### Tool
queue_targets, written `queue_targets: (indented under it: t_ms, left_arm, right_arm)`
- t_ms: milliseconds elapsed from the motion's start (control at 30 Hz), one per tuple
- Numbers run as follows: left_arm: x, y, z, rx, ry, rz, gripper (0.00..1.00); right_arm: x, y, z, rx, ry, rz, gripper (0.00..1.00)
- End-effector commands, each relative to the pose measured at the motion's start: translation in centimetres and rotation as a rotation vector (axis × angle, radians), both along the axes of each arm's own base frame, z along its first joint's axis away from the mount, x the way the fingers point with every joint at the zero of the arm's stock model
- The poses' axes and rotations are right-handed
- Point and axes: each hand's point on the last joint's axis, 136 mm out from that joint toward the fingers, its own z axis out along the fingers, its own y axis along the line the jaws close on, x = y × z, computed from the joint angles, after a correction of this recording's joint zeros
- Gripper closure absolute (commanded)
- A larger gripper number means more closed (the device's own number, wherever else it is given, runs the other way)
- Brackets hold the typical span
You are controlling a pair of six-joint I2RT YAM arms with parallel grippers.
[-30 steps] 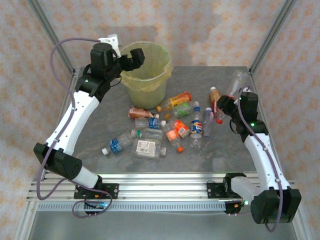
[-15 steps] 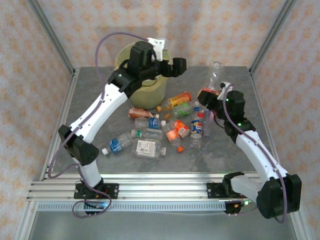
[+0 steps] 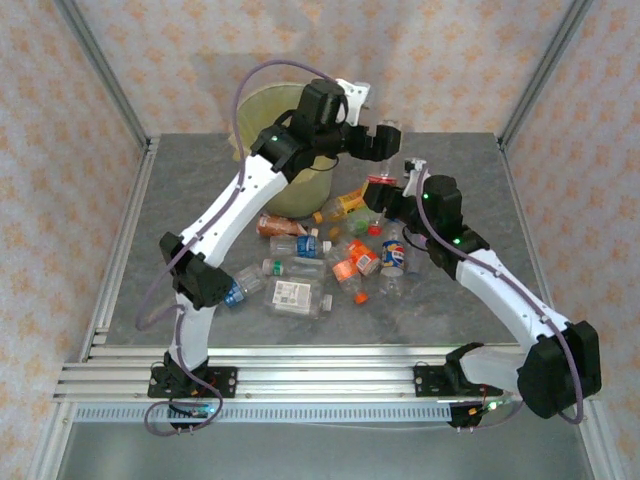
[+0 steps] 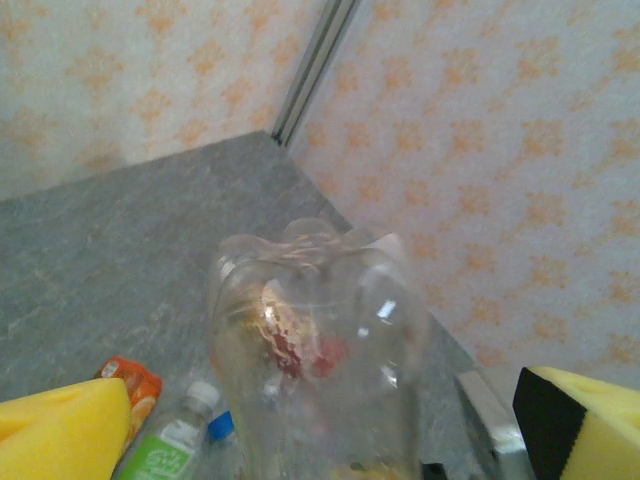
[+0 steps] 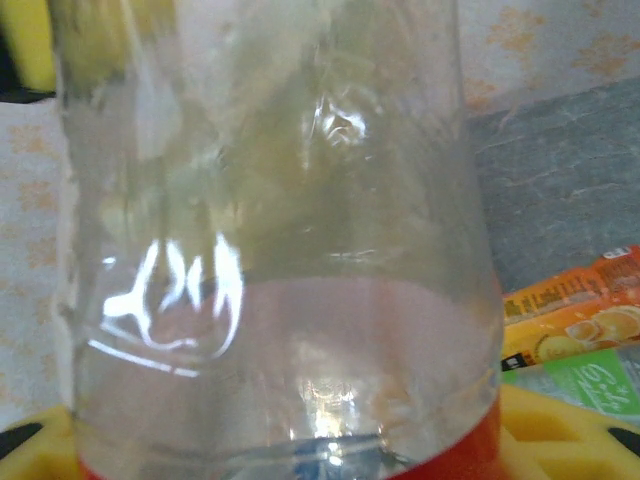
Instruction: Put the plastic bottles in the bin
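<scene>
Just to the right of the bin (image 3: 262,103), a clear bottle (image 4: 315,340) was held upright off the table by the right gripper (image 3: 384,196), whose yellow pads (image 5: 560,430) were pinched on its red-labelled lower end. The left gripper (image 3: 383,140) was spread wide on either side of the bottle's upper end, with no contact to be seen. A handover was judged to be in hand, the drop into the bin not yet made. What lay inside the bin could not be told, its mouth being largely covered by the left arm. In front of the bin and to its right, about a dozen bottles (image 3: 330,255) were left scattered on the table, among them an orange-labelled one (image 3: 352,200) and a blue-labelled one (image 3: 394,255), so most of the task was judged undone. The held bottle was seen to be transparent, apparently empty and somewhat dented, with bright glints on its wall and a lobed end.
</scene>
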Motion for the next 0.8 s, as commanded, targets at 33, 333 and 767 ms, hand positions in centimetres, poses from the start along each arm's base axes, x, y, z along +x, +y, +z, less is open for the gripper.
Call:
queue_targets:
  t_ms: [33,333,767]
  left_arm:
    - [-0.4,0.1,-0.3,0.018,0.028,-0.007,0.00]
    - [-0.2,0.1,-1.0,0.021,0.054,0.007,0.13]
    - [-0.5,-0.1,-0.8,-0.002,0.072,-0.007,0.41]
  right_arm:
    - [0.0,0.9,3.1,0.008,-0.106,0.033,0.70]
    - [0.0,1.8,2.9,0.010,-0.102,0.065,0.70]
    - [-0.1,2.3,4.1,0.012,-0.129,0.070,0.67]
